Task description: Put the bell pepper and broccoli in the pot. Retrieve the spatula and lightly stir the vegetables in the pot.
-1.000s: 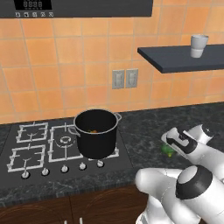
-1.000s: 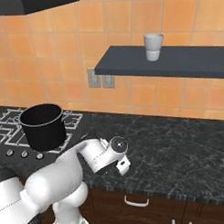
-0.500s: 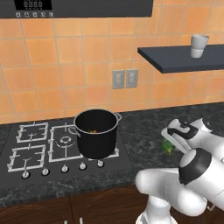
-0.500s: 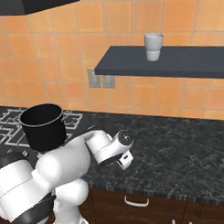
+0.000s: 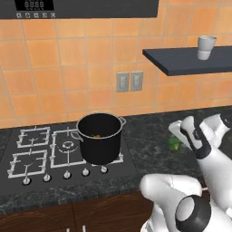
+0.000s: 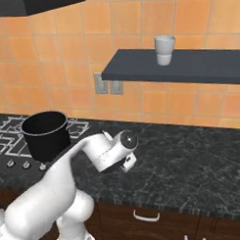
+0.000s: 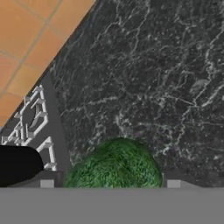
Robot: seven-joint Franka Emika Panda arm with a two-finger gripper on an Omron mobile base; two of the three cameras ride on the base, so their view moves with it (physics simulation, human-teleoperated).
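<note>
Broccoli [image 7: 114,164] is sitting low in the centre of the hand view, a green mound held up off the dark speckled worktop [image 7: 166,78], between the two finger tips [image 7: 47,183] whose grey ends are showing at either side of it. The hand [image 5: 181,136] is standing fairly wide around the green head, with the tips holding it. In the left base view the hand is hanging at the right of the frame with a patch of green showing just below it. The pot [image 5: 100,137] is standing on the stove [image 5: 36,154] at centre left, with the bell pepper [image 5: 96,135] showing as a small orange speck inside it. Compared with a second ago, the jaws are standing somewhat narrower, and the arm's big elbow joint has swung lower and further left in the left base view; pot and stove are unchanged.
</note>
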